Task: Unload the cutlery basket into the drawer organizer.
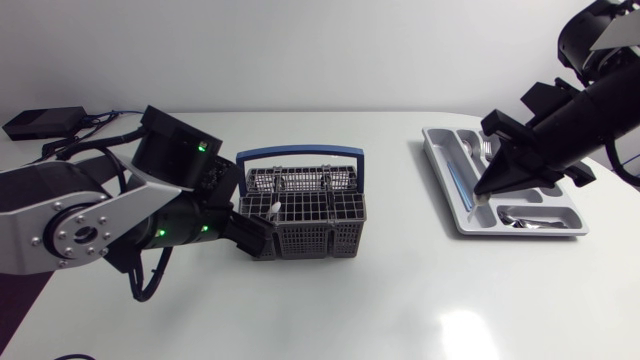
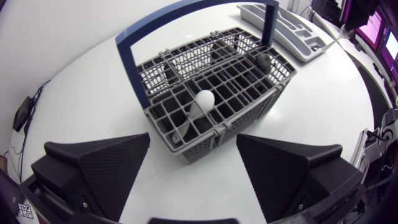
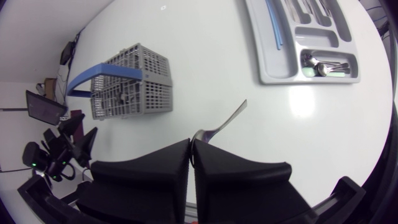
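The grey wire cutlery basket (image 1: 305, 222) with a blue handle (image 1: 300, 154) stands mid-table. A white spoon (image 2: 203, 101) leans in one of its near compartments, and darker cutlery lies deeper inside. My left gripper (image 2: 196, 168) is open just in front of the basket's near corner; its fingers (image 2: 106, 168) do not touch it. In the head view the left gripper (image 1: 255, 235) sits at the basket's left side. The grey drawer organizer (image 1: 455, 215) lies at the right. My right gripper (image 1: 485, 188) hangs over it, shut on a metal spoon (image 3: 221, 124) that sticks out past the fingertips.
The organizer (image 3: 268, 59) holds several spoons (image 3: 323, 65) in a short end compartment, other cutlery in the long ones, and a blue strip (image 3: 273, 25) along one divider. A black box with cables (image 1: 45, 122) lies at the table's back left corner.
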Available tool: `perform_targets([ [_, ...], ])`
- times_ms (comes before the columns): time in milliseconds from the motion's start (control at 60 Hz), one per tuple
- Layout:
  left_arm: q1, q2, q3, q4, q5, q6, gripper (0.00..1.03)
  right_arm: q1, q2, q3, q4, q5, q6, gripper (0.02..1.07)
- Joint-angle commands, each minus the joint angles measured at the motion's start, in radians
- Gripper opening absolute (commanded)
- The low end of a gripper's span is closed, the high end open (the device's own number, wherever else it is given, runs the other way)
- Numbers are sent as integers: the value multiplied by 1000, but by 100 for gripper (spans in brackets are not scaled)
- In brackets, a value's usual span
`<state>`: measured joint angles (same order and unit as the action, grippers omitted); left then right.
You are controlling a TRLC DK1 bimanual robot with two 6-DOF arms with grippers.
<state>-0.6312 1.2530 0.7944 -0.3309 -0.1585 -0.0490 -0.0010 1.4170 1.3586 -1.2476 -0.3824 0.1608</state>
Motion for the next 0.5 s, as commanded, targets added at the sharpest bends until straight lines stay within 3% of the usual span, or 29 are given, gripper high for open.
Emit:
perform_targets([
  [0, 10, -7, 46, -26, 51, -14, 98, -48, 54, -27, -30, 48, -132, 8],
  [117, 16, -20, 57, -48, 105, -14, 98, -109, 106, -26, -30, 109, -204, 8],
  [183, 16, -20, 65, -56, 112, -14, 98, -145, 131, -38, 34, 212, -230, 8],
  [483, 11, -12, 78, -57, 116, -25, 98, -244, 318, 63, 177, 346, -420, 8],
])
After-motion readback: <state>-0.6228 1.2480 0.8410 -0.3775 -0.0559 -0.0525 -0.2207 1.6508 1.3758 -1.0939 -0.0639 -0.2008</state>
